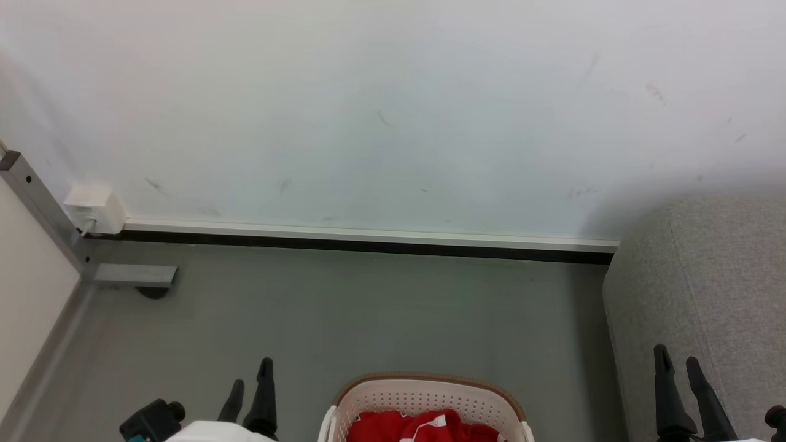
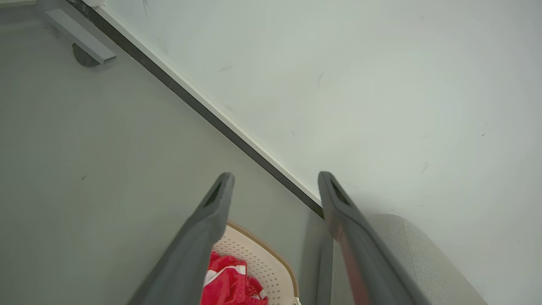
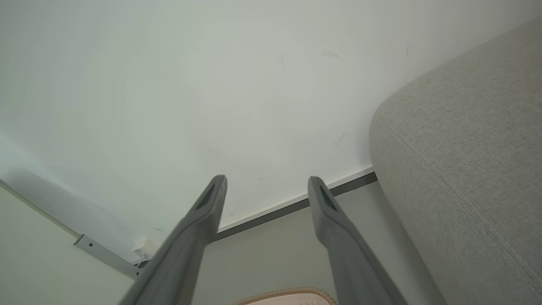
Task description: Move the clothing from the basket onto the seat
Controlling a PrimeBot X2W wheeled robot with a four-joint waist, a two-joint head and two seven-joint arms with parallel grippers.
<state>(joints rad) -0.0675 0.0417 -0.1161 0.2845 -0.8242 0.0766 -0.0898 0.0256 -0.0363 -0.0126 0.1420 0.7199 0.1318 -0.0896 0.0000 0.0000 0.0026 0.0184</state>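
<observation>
Nearest the camera, at the bottom of the head view, two pairs of long dark fingers point up. The left gripper point(image 1: 250, 374) is at lower left over the floor point(image 1: 368, 307), jaws apart and holding nothing. Its wrist view shows both fingers spread wide with bare space between them. The right gripper point(image 1: 677, 357) is at lower right, in front of the seat's edge, jaws likewise apart and empty.

Between the two grippers, at bottom centre, stands the basket point(image 1: 430, 393). It is cream-white with small holes and a brown rim, and the lower edge of the view cuts it off. The clothing point(image 1: 424, 426), bright red with white trim, lies bunched inside the basket. Both grippers are apart from the basket and the clothing.

On the robot's right of the basket, past a strip of floor, is the seat point(image 1: 706, 288), light grey fabric with a rounded corner and a faint seam.

Further back, the grey floor runs to a dark and white skirting point(image 1: 368, 236) below a pale wall point(image 1: 393, 110) with faint scuff marks. In the far left corner a grey metal post point(image 1: 37, 196) slants down to a flat foot point(image 1: 135, 274) on the floor. A small white box point(image 1: 92, 209) sits on the wall just beside the post.
</observation>
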